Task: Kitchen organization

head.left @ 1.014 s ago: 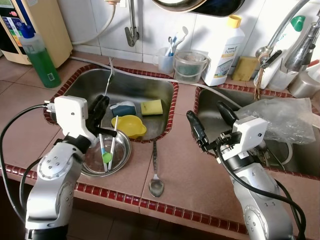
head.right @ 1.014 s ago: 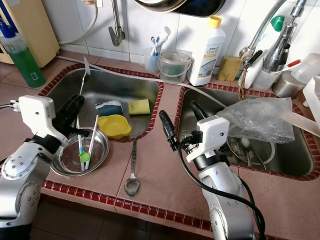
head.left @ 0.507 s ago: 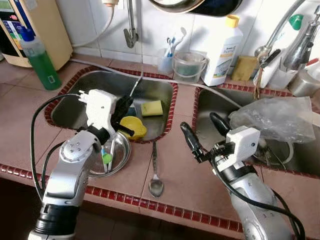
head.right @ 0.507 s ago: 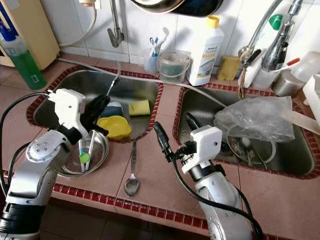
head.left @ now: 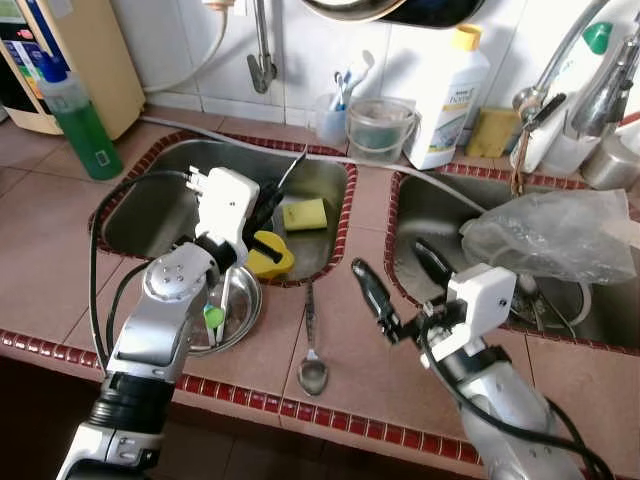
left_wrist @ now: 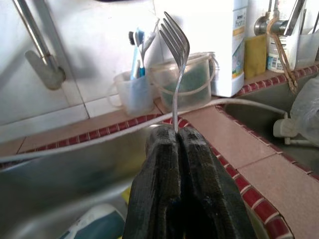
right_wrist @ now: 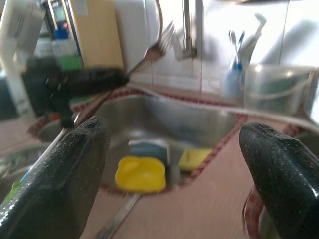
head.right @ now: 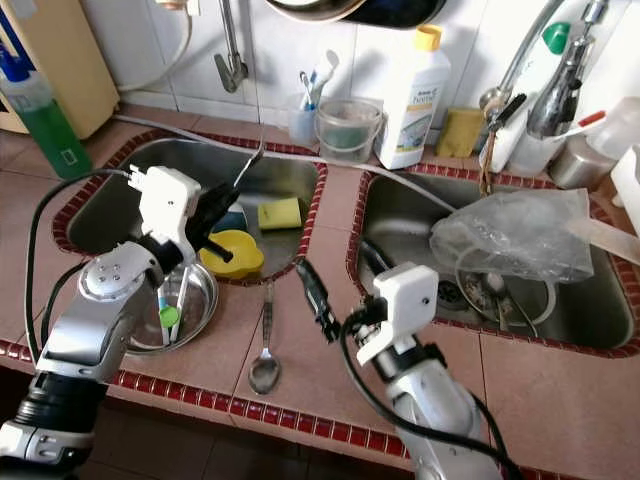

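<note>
My left gripper (head.left: 262, 208) is shut on a metal fork (head.left: 293, 168) and holds it tines up (left_wrist: 177, 55) over the left sink (head.left: 165, 205), just above a yellow bowl (head.left: 272, 256). A steel bowl (head.left: 238, 310) with a green-tipped utensil (head.left: 213, 316) rests on the counter by the sink's front rim. A metal spoon (head.left: 311, 345) lies on the tiled counter in front of the left sink. My right gripper (head.left: 398, 275) hovers open over that counter, just right of the spoon, fingers (right_wrist: 60, 174) spread wide and pointing at the left sink.
A yellow sponge (head.left: 303, 213) and a blue-white object lie in the left sink. A crumpled plastic bag (head.left: 550, 235) lies over the back right part of the right sink. Along the wall stand a green bottle (head.left: 78, 118), a toothbrush cup (head.left: 331, 120), a clear tub (head.left: 378, 128) and a white detergent bottle (head.left: 446, 90).
My left gripper carried the fork from beside the steel bowl to the right, over the yellow bowl. The right gripper shifted left and nearer to the front of the counter.
</note>
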You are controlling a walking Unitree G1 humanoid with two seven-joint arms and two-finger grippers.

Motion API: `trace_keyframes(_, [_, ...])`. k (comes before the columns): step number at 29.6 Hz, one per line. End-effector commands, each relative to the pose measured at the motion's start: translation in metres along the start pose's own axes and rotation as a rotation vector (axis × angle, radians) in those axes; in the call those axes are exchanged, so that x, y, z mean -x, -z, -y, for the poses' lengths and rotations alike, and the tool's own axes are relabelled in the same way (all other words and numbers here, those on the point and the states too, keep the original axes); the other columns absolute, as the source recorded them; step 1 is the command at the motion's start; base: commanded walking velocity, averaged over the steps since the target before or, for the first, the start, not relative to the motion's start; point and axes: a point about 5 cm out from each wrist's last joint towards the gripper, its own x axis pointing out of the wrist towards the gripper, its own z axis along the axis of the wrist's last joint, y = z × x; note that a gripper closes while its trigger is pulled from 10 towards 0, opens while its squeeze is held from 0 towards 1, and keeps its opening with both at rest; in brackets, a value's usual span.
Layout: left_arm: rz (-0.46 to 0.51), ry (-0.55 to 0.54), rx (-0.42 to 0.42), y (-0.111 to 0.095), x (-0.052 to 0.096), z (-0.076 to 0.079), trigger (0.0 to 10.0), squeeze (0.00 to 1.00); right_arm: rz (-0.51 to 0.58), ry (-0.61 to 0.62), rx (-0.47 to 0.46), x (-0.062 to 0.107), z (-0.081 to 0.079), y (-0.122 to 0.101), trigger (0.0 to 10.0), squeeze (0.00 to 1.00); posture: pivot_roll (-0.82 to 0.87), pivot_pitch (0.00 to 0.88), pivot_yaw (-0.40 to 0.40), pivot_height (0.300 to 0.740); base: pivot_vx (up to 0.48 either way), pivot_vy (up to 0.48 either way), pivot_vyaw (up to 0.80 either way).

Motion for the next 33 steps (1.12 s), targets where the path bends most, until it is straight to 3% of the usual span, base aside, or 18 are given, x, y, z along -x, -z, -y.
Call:
trace_keyframes(1, [0.006,0.031,-0.022,-0.001,-0.004,0.001,10.0,0.00,-0.003,-0.007,0.003,0.004,-0.003,-0.003,10.0,0.00,-0.15,0.158,0.026,0.740,0.000,0.000,0.00])
trace_keyframes(16, [0.007,0.133,-0.062,-0.006,-0.026,0.002,10.0,0.00,-0.075,0.001,-0.075,0.037,-0.028,-0.005,10.0,0.00,-0.23,0.262,0.071,0.740,0.000,0.000,0.00])
trace_keyframes(23, [-0.001,0.144,-0.061,-0.003,-0.026,0.000,10.0,0.00,-0.099,0.015,-0.088,0.049,-0.035,-0.010,10.0,0.00,-0.25,0.293,0.078,0.740,0.000,0.000,0.00])
trace_keyframes(25, [-0.018,0.155,-0.080,0.001,-0.026,-0.005,10.0,0.00,-0.107,0.022,-0.079,0.058,-0.038,-0.015,10.0,0.00,-0.26,0.302,0.078,0.740,0.000,0.000,0.00])
trace_keyframes(33, [-0.040,0.123,-0.092,0.001,-0.022,-0.021,10.0,0.00,-0.122,0.031,-0.084,0.062,-0.038,-0.016,10.0,0.00,-0.26,0.302,0.073,0.740,0.000,0.000,0.00])
